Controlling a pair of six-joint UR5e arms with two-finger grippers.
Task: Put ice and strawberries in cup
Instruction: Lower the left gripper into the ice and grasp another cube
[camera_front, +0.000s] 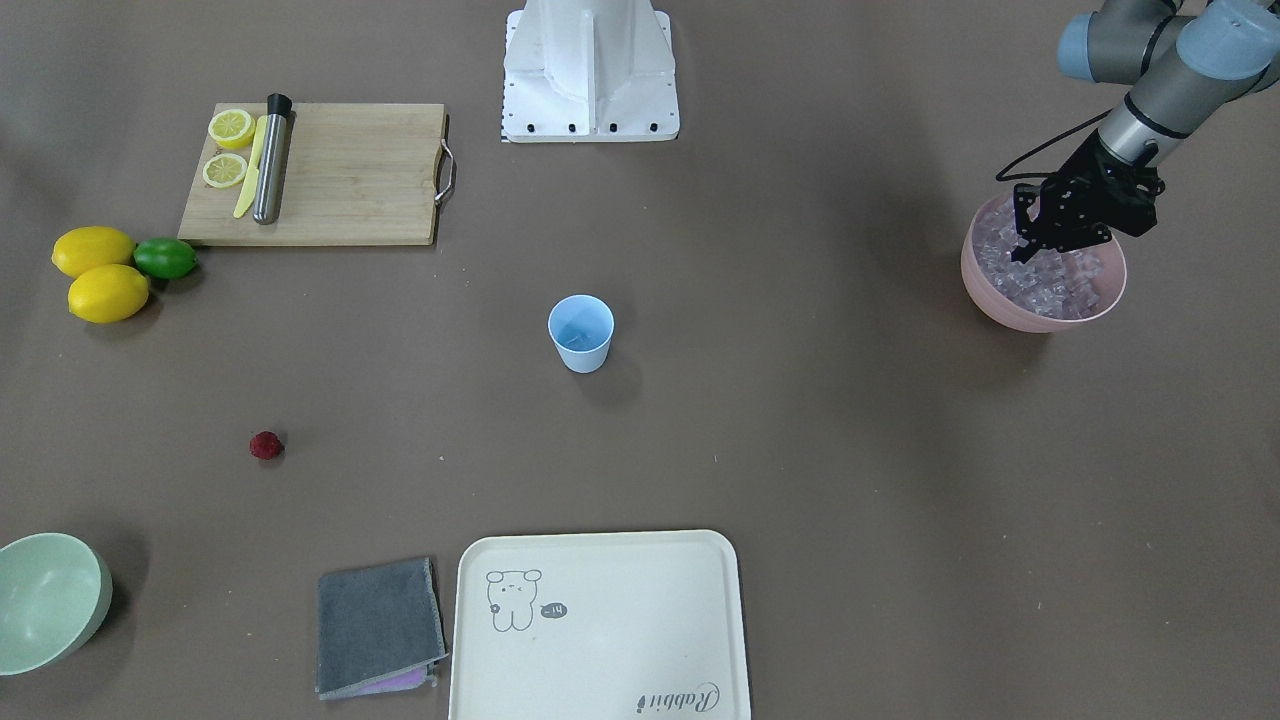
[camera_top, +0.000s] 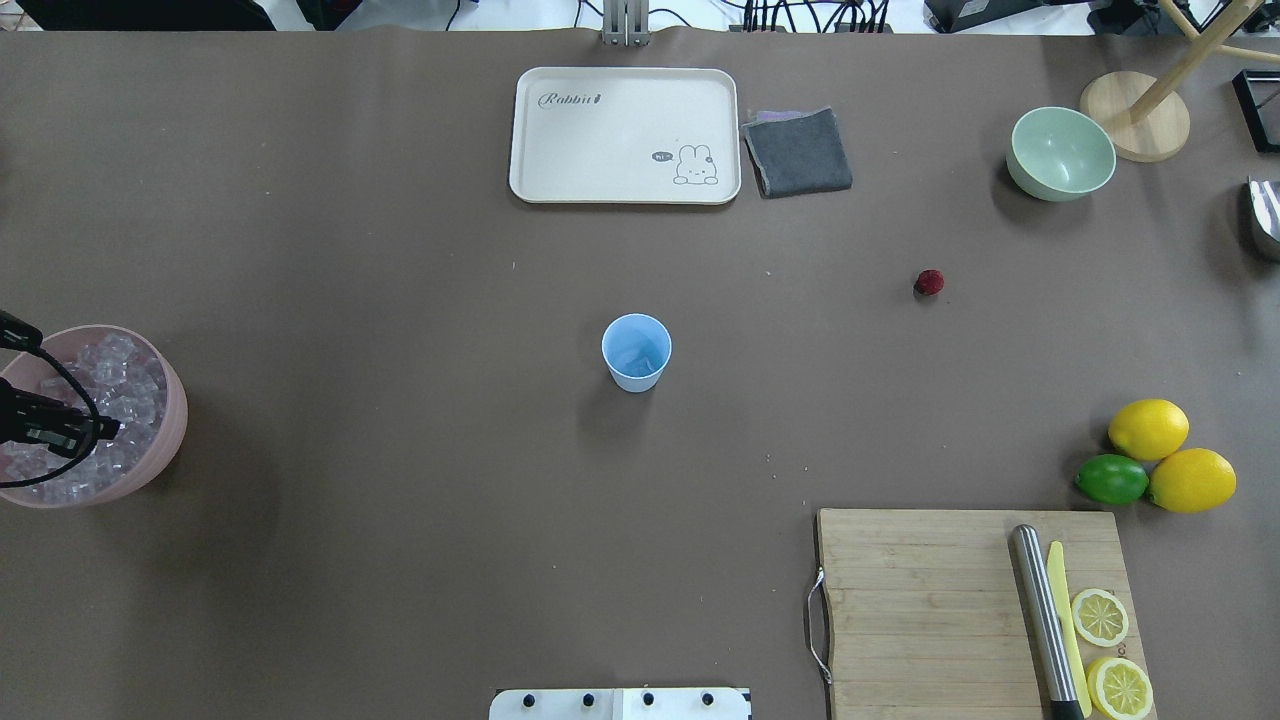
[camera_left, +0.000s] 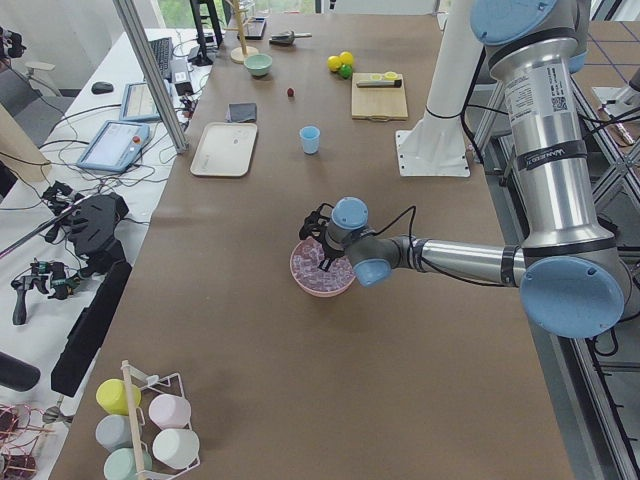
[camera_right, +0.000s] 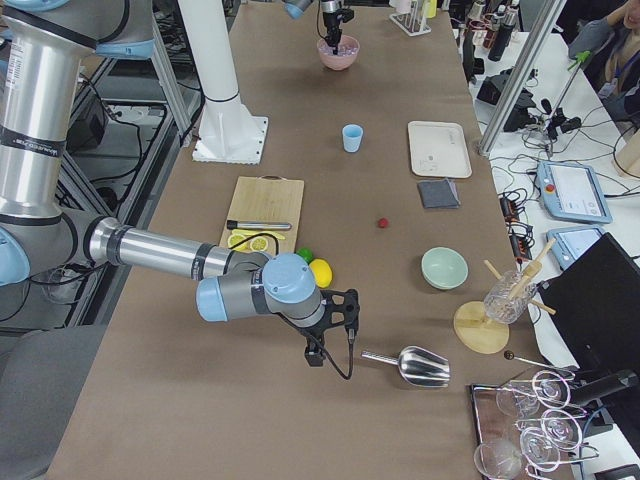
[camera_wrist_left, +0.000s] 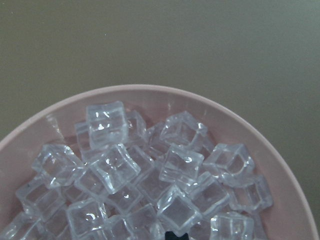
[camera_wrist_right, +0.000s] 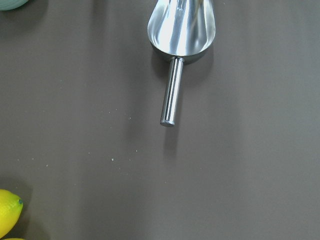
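Over brown desk (camera_front: 800, 450), barely getting going: hanging left hand (camera_front: 1045, 248) over ice (camera_front: 1060, 285) upper right, grip impossible to tell; not yet moving lower-left strawberry (camera_front: 266, 446) into centre cup (camera_front: 580, 333).

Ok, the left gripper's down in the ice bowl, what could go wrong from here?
The ice cubes are glassy and loosely piled in the pink bowl, so one may slip from the left gripper. The cup stands far away across the table; a cube lost on that carry would likely land there.
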